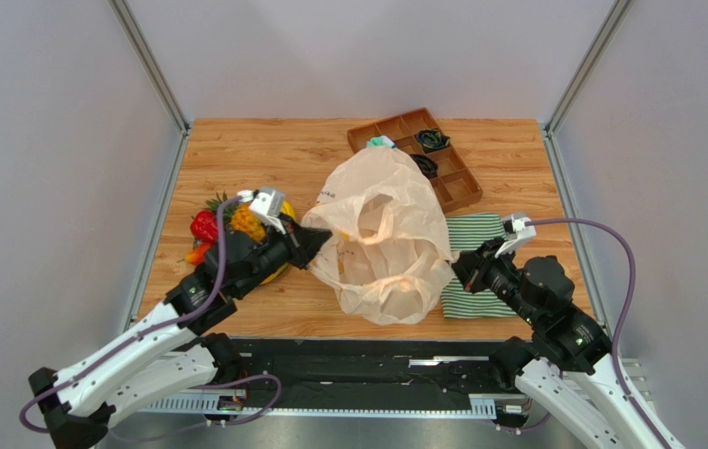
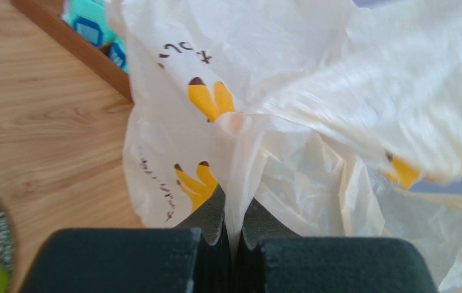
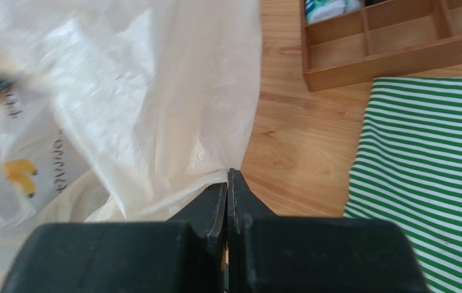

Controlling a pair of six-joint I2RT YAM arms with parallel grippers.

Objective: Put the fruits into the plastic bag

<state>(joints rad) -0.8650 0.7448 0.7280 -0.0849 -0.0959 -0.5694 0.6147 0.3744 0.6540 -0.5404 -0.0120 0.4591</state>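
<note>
Standing crumpled mid-table, the large translucent cream plastic bag (image 1: 386,234) with yellow banana prints is pinched from both sides: the left gripper (image 2: 233,215) is clamped on its left edge, the right gripper (image 3: 228,185) on its right edge. The small toy fruits (image 1: 209,227) lie heaped left of it, beside the left arm; a green-and-white striped cloth (image 1: 481,232) and a compartmented wooden tray (image 1: 459,187) lie to its right
</note>
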